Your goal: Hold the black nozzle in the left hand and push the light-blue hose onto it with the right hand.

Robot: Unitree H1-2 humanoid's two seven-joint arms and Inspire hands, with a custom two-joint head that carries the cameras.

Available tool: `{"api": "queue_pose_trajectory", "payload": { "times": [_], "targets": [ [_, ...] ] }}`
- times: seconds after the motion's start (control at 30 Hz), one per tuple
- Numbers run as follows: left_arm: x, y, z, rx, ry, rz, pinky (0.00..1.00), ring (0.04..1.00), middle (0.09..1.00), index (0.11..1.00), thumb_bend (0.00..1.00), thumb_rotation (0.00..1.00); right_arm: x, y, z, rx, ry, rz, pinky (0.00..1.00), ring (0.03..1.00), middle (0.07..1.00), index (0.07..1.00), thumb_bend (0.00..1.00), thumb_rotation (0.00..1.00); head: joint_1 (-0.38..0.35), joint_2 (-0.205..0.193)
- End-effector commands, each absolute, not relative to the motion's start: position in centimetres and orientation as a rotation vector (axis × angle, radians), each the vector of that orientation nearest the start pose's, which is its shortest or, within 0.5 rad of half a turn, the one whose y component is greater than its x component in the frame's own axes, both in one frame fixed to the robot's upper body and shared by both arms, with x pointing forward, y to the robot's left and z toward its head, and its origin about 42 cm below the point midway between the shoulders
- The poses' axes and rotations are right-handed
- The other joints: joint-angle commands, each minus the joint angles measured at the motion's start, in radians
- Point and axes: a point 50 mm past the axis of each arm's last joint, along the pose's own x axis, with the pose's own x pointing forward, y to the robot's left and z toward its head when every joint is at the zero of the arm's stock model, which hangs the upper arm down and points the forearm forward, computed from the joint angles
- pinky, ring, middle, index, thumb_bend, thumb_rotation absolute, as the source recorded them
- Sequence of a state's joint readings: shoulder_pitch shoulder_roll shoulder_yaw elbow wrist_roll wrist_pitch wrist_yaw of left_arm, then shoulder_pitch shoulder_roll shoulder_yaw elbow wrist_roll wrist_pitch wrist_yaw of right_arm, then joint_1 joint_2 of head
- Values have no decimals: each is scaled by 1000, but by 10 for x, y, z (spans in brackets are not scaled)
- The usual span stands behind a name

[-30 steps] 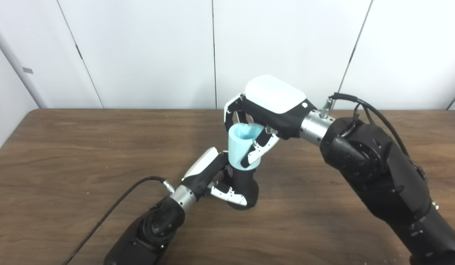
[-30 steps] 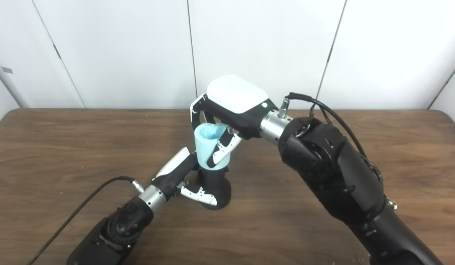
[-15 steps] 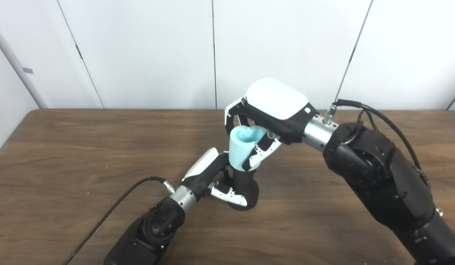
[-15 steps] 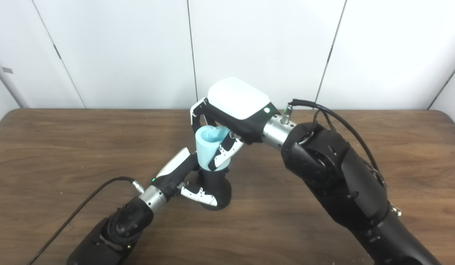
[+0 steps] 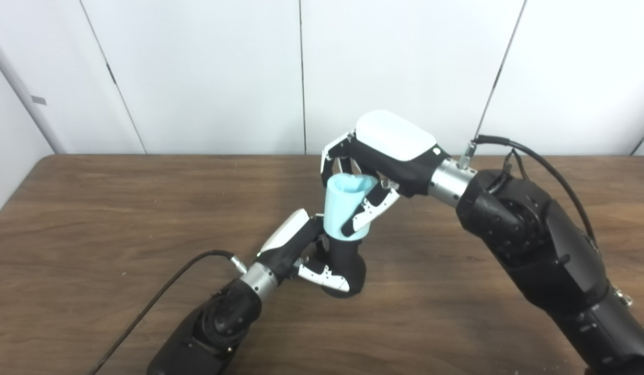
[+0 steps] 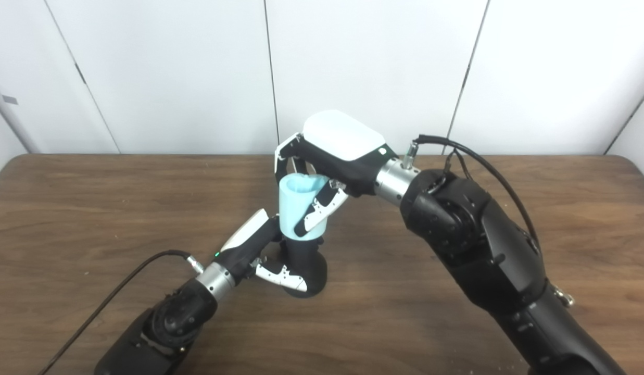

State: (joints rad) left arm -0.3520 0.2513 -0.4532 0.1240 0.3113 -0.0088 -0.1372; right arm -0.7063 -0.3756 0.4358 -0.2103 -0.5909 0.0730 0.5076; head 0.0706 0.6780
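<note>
Wooden table: left hand gripping black nozzle (upright), right hand clasping light-blue hose.

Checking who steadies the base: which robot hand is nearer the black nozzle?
Left. The left robot hand is wrapped around the nozzle; the right robot hand grips the hose above it.

No text, label, brand, number or sign could be read anywhere in either view.
</note>
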Motion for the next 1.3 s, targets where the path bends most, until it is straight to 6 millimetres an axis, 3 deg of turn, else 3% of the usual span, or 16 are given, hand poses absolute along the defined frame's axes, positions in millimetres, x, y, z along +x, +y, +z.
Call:
{"api": "queue_pose_trajectory", "payload": {
  "times": [0.0, 0.4, 0.8, 1.27],
  "targets": [
    [344, 164, 96, 777, 50, -646, 279, 361, 479, 485, 526, 0, 395, -131, 300, -1293, -481, 777, 78, 155, 268, 484, 514, 120, 3, 2],
    [343, 163, 98, 770, 43, -646, 262, 343, 473, 487, 526, 0, 405, -119, 310, -1294, -423, 759, 104, 182, 296, 488, 514, 117, 4, 4],
    [344, 164, 98, 780, 41, -650, 260, 343, 474, 486, 526, 0, 400, -121, 302, -1307, -393, 814, 91, 176, 296, 486, 515, 122, 4, 4],
    [343, 164, 97, 775, 46, -650, 265, 343, 474, 487, 526, 0, 380, -123, 319, -1193, -332, 1012, 95, 177, 282, 485, 516, 130, 1, 3]
  ]
}}
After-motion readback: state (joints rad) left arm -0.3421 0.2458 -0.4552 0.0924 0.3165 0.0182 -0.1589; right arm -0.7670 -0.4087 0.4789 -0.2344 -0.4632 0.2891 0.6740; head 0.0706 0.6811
